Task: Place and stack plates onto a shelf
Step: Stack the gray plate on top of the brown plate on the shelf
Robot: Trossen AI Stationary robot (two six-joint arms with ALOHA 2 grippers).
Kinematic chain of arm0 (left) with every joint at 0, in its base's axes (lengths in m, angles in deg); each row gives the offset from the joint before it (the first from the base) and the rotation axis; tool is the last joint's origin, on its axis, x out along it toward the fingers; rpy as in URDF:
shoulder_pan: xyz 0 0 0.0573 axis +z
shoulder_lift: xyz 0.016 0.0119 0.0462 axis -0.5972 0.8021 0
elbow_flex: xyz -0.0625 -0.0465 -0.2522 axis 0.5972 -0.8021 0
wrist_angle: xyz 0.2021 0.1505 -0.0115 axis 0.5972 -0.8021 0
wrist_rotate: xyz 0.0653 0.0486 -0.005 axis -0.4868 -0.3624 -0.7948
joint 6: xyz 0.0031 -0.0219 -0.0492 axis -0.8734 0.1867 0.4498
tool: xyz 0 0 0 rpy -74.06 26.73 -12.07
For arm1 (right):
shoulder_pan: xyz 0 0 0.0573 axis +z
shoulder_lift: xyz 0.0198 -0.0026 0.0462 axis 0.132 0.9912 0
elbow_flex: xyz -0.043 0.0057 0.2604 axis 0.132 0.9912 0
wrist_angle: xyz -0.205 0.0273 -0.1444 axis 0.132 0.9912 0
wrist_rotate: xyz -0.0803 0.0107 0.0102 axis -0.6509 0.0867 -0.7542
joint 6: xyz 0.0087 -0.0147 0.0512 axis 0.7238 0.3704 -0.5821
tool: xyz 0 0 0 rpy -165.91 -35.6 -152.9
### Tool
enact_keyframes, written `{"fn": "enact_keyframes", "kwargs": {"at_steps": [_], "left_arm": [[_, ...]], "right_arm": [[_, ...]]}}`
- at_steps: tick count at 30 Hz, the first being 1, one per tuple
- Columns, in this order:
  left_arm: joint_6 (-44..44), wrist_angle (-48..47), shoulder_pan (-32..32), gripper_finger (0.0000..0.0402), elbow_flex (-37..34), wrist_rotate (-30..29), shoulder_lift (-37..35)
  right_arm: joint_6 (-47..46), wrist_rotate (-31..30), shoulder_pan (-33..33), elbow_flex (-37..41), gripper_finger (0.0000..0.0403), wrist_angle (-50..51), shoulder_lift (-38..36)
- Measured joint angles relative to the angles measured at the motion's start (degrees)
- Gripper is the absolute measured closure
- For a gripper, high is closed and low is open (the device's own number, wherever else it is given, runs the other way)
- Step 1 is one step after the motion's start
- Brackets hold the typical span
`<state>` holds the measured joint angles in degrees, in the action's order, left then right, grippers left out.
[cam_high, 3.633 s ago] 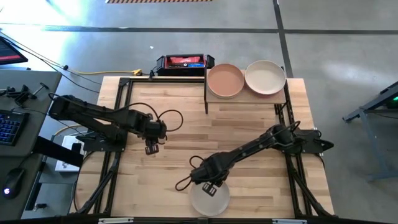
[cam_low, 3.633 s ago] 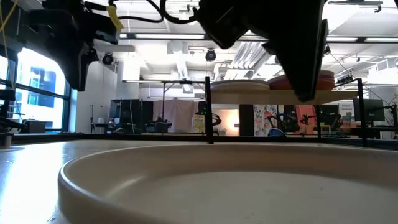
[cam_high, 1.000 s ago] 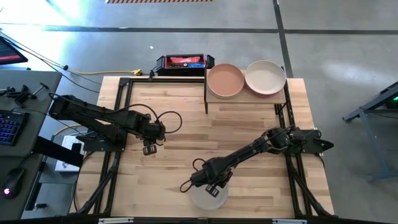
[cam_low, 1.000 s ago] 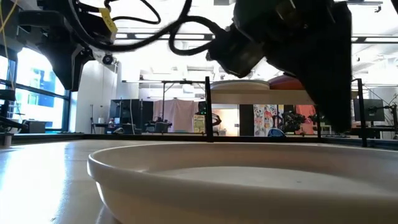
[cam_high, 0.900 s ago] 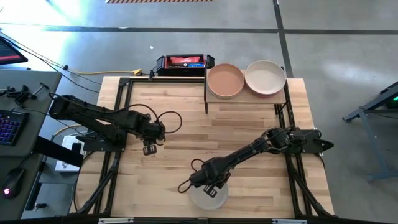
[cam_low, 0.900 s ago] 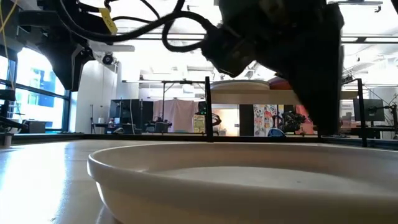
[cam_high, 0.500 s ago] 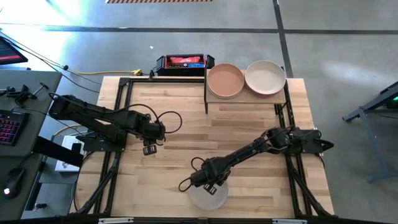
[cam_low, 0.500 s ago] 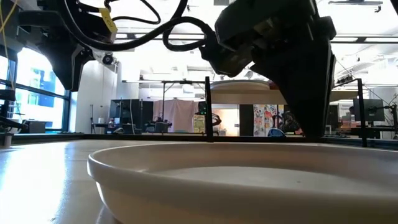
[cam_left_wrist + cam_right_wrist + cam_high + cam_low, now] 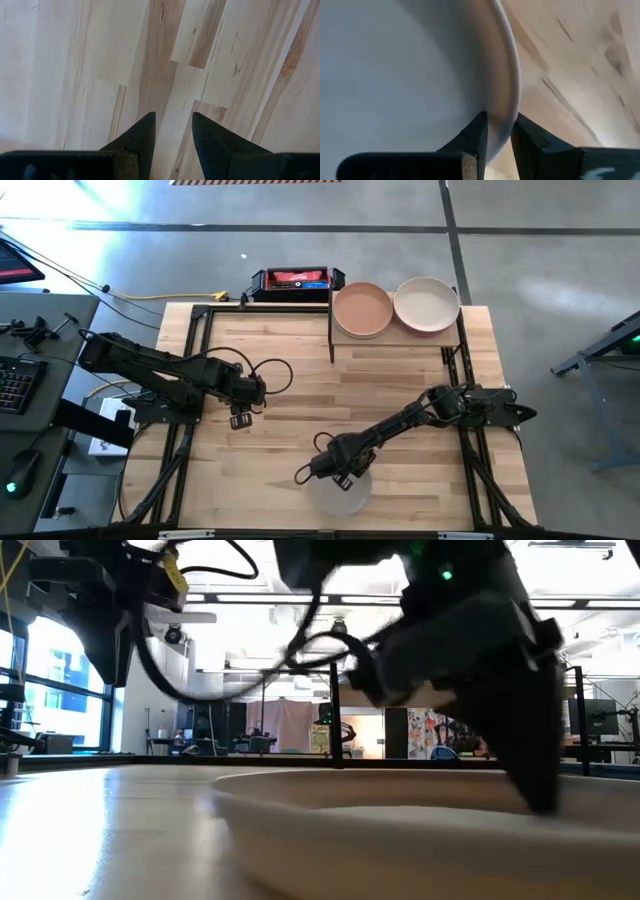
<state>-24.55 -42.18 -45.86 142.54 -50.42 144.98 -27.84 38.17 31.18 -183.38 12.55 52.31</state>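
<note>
An off-white plate [image 9: 338, 498] lies near the table's near edge; it fills the low view [image 9: 400, 840] and the right wrist view [image 9: 395, 65]. My right gripper [image 9: 345, 472] [image 9: 498, 127] stands over its far rim, shut on it. The shelf [image 9: 395, 337] is at the far right of the table. It carries a peach plate [image 9: 362, 308] and a cream plate [image 9: 427, 303], each resting flat on its base. My left gripper [image 9: 240, 420] [image 9: 173, 125] hovers open over bare wood left of the table's middle. My right gripper pinches the plate's far rim [image 9: 509, 95], with one finger [image 9: 472, 132] inside the bowl and the other [image 9: 532, 137] outside. The fingers come from above, slanting down from the far right. Whether the plate is off the table I cannot tell.
A black-and-red box [image 9: 295, 280] sits beyond the far edge, left of the shelf. Black frame rails [image 9: 195, 360] run along the table's left and right sides. Bare wood [image 9: 330, 395] lies between the plate and the shelf.
My right gripper has moved slightly toward the table's right edge and come lower at the plate's far rim. In the low view the plate has shifted to the right along with it.
</note>
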Motion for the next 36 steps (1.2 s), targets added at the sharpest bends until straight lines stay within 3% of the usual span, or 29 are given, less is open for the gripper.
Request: {"fn": "enact_keyframes", "kwargs": {"at_steps": [8,13,19,36], "left_arm": [[0.0,0.0,0.0,0.0284,0.0,0.0,0.0],[0.0,0.0,0.0,0.0284,0.0,0.0,0.0],[0.0,0.0,0.0,0.0284,0.0,0.0,0.0],[-2.6,0.5,0.6,0.0284,0.0,-0.1,0.0]], "right_arm": [[0.8,2.0,0.0,0.6,0.0346,-0.7,-0.1],[1.4,3.4,0.0,0.5,0.0393,-0.4,-0.1],[1.7,4.5,0.0,0.5,0.04,3.4,-0.5],[-0.7,-4.4,-4.0,0.5,0.0402,10.5,-18.5]]}}
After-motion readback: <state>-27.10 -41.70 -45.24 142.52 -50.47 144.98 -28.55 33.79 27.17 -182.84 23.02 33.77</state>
